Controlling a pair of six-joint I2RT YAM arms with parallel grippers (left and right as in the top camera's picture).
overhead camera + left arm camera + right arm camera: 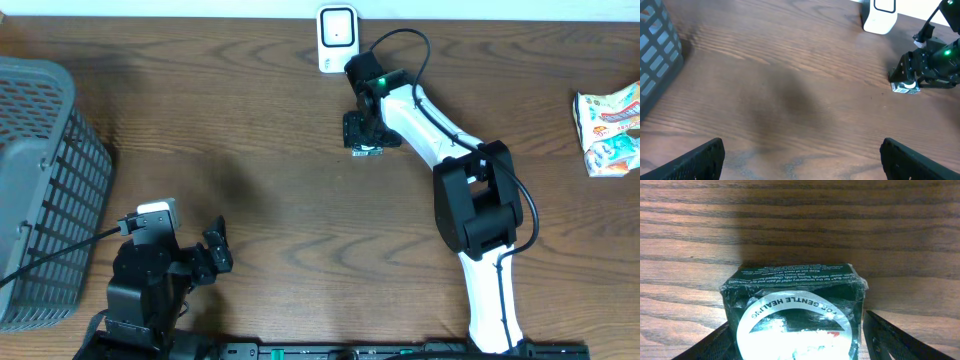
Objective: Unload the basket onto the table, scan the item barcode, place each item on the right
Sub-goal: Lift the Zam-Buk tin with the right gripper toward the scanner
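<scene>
The item (792,305) is a small dark green box with a round silver label. It sits on the wood between the fingers of my right gripper (797,332). The left finger lies against the box's side. A narrow gap shows between the box and the right finger (885,335), so the jaws are open around it. From overhead, the right gripper (362,133) covers most of the item (367,152), just in front of the white scanner (337,38). My left gripper (215,255) rests open and empty near the front left. No barcode shows.
A grey plastic basket (40,180) stands at the left edge. Colourful snack packets (608,128) lie at the far right. In the left wrist view, the scanner (880,15) and the item (905,86) are at the upper right.
</scene>
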